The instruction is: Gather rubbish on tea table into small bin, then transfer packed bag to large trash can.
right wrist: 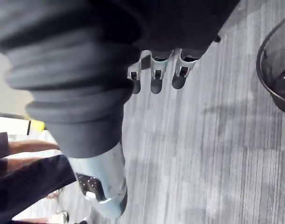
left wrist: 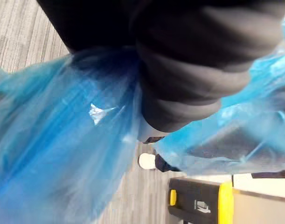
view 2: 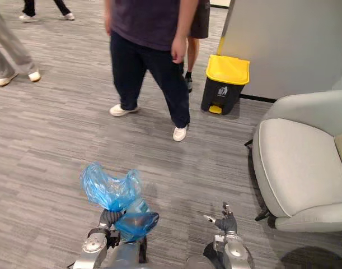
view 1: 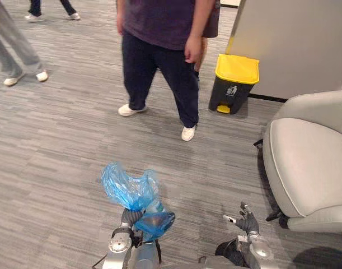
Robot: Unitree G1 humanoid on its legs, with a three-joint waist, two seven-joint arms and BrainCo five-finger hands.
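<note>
A crumpled blue plastic bag point(view 1: 129, 188) is held up low in the middle of the eye views, its neck bunched in my left hand point(view 1: 130, 217), which is shut on it. The bag point(left wrist: 53, 140) spreads past the hand's dark cover in the left wrist view. The large trash can point(view 1: 235, 84), black with a yellow lid, stands on the floor against a grey wall, ahead and to the right; it also shows as the can point(left wrist: 198, 203). My right hand point(view 1: 247, 222) hangs low on the right, its fingers point(right wrist: 154, 74) relaxed and holding nothing.
A person point(view 1: 159, 61) in dark clothes stands just left of the trash can. Other people's legs point(view 1: 17, 50) are at the far left. A light grey armchair point(view 1: 308, 162) is on the right. A dark round bin rim point(right wrist: 273, 70) shows in the right wrist view.
</note>
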